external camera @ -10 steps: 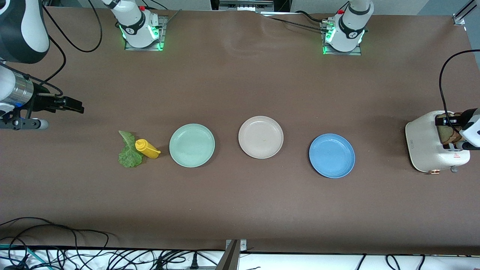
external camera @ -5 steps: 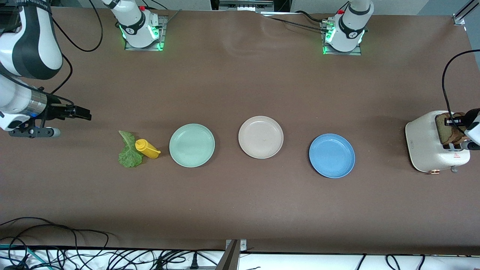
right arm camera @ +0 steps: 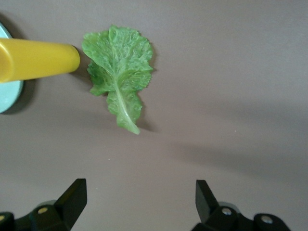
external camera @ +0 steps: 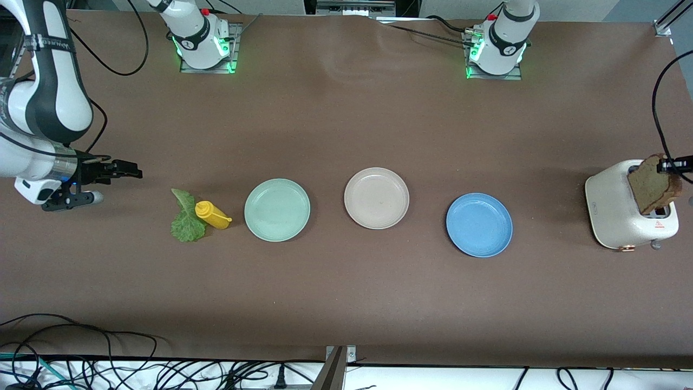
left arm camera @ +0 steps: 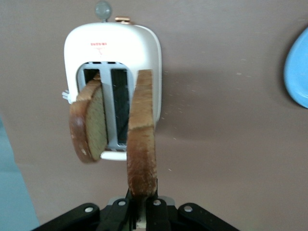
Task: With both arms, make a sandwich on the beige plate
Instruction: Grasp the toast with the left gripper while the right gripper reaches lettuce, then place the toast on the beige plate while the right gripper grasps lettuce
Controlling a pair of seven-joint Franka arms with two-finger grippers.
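Clearly, brown crusted bread slice (left arm camera: 142, 139) hangs above toaster (left arm camera: 144, 43)

High front camera; downward wrist cameras

A square slice of brown wholemeal bread with a darker crust (left arm camera: 142, 139) is seen edge-on, clamped at its near edge between the black fingers (left arm camera: 153, 211) of the left gripper (left arm camera: 139, 214), which are closed tightly on it. The slice is held in the air above a rounded white toaster (left arm camera: 149, 57) standing on the brown table covering (left arm camera: 231, 144). Two dark slots are shown in the toaster's top. A second slice of brown bread (left arm camera: 89, 122) is seen standing in one slot, tilted outward. A small red marking and a copper-coloured knob (left arm camera: 122, 19) are visible at one end of the toaster. Part of a round blue plate (left arm camera: 298, 72) is cut off by the picture's edge.
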